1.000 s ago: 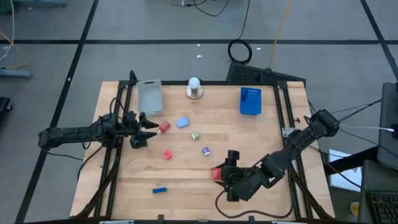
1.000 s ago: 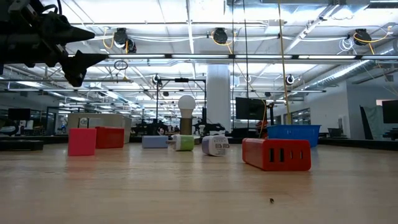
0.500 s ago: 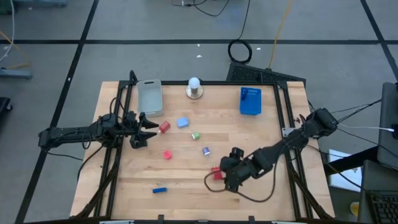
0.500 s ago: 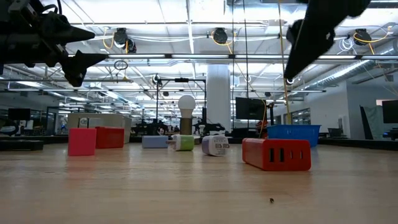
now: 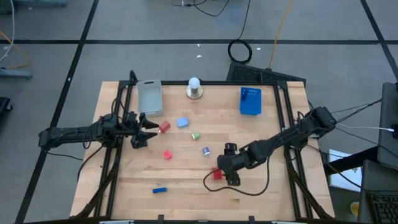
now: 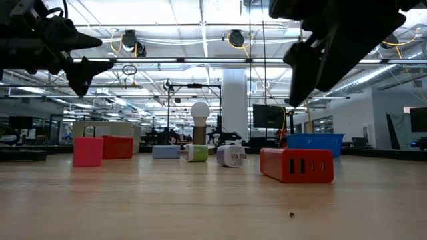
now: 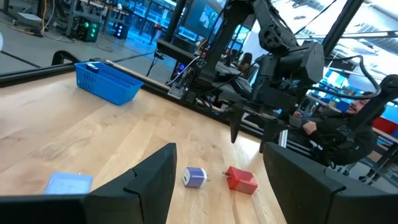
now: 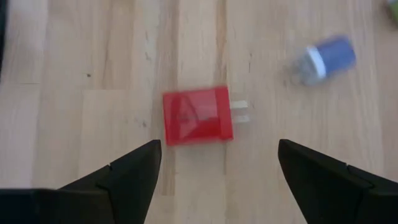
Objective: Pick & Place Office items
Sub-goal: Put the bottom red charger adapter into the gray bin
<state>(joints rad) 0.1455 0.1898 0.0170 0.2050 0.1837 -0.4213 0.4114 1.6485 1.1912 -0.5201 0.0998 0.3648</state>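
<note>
Right tool (image 5: 217, 175), fingers spread and holding nothing, hangs above the red charger (image 5: 217, 173) lying on the counter (image 5: 186, 180); earlier it hung higher. Left tool (image 5: 149, 129) waits, spread. Grey tray (image 5: 150, 98) looks bare; blue tray (image 5: 250, 101) has a small dark item in it.

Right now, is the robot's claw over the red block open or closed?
Open. The right gripper hangs above the red block, its two dark fingers spread wide either side, touching nothing. The block lies flat on the table.

Wooden table (image 5: 261, 134) — scattered office items (image 5: 183, 122), trays (grey (image 5: 150, 97), blue (image 5: 250, 101)).
</note>
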